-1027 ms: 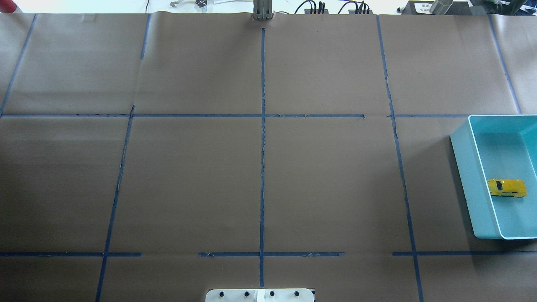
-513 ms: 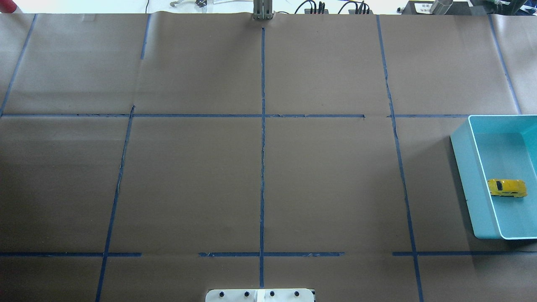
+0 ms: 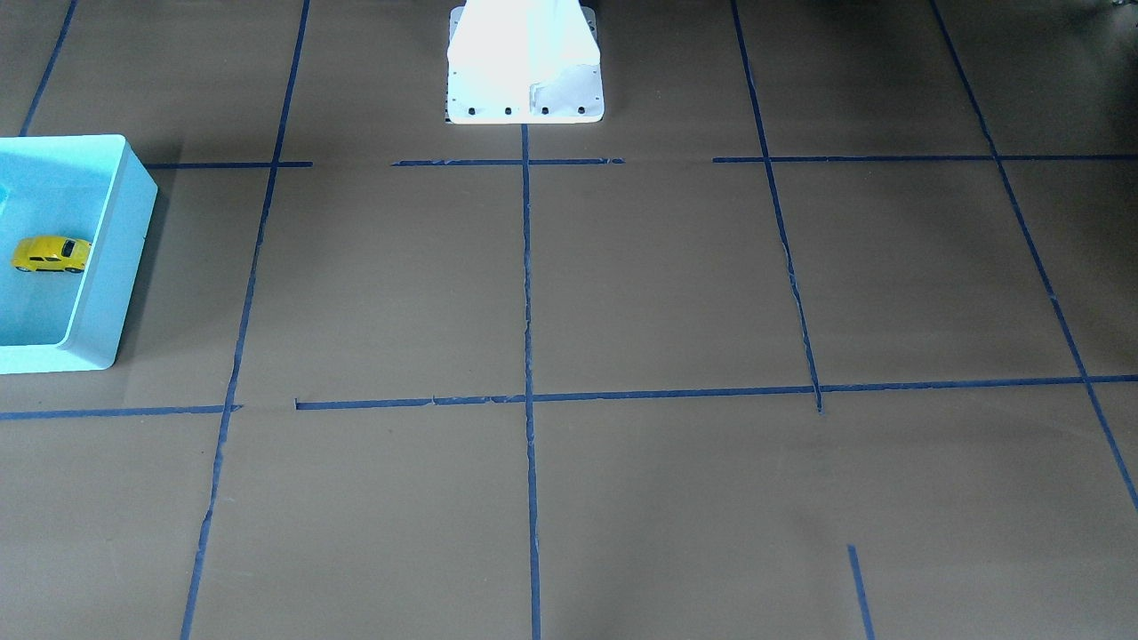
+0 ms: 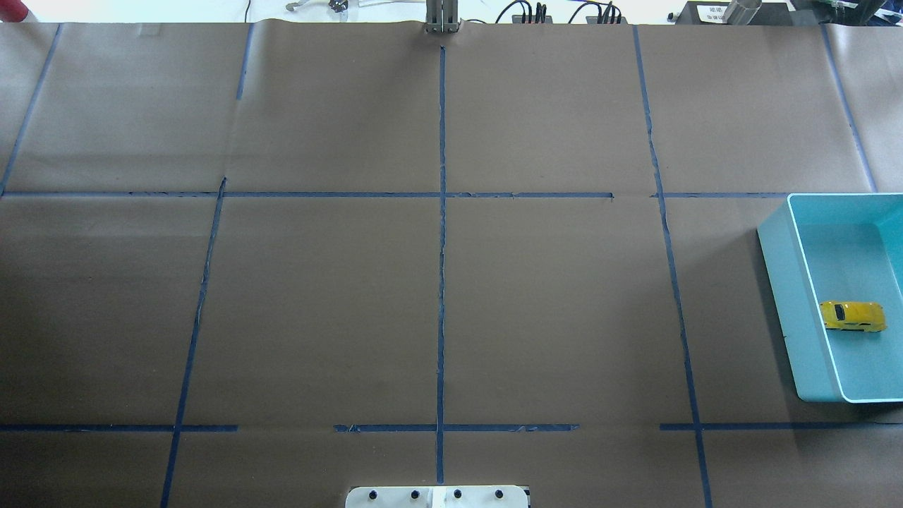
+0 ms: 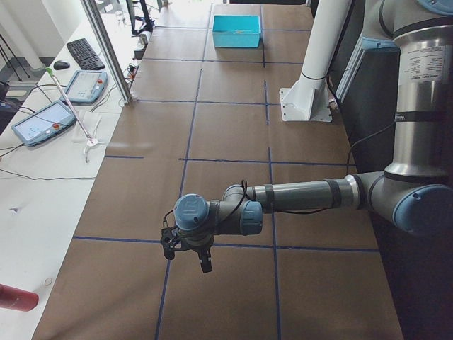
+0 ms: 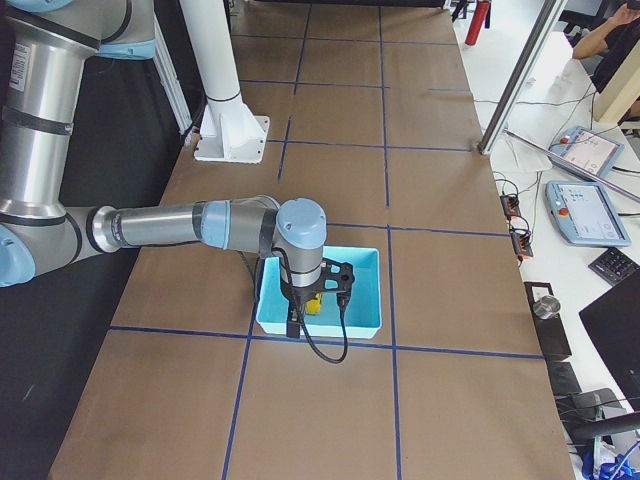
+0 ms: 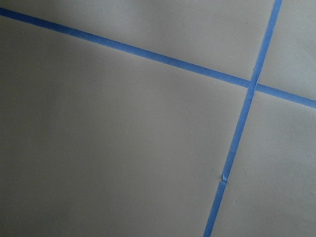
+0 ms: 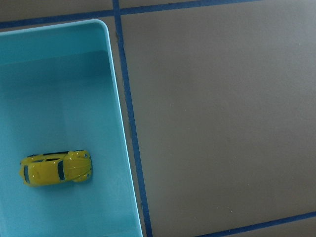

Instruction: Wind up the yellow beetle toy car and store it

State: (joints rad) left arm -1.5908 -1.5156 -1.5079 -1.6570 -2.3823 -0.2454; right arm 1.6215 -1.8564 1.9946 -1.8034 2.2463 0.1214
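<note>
The yellow beetle toy car [image 4: 852, 316] lies on its wheels inside the turquoise bin [image 4: 782, 296] at the table's right edge. It also shows in the front-facing view [image 3: 51, 254], in the right wrist view [image 8: 55, 168], and partly behind the gripper in the exterior right view [image 6: 312, 307]. My right gripper [image 6: 318, 290] hangs over the paper beside the bin [image 6: 365, 300], apart from the car. My left gripper [image 5: 187, 255] hangs over bare paper at the table's left end. Both grippers show only in the side views, and both are open.
Brown paper with a grid of blue tape lines [image 4: 441, 282] covers the table. The white robot base [image 3: 524, 62] stands at the near middle edge. Control tablets [image 6: 585, 200] and cables lie beyond the far edge. The left wrist view shows only paper and tape [image 7: 237, 143].
</note>
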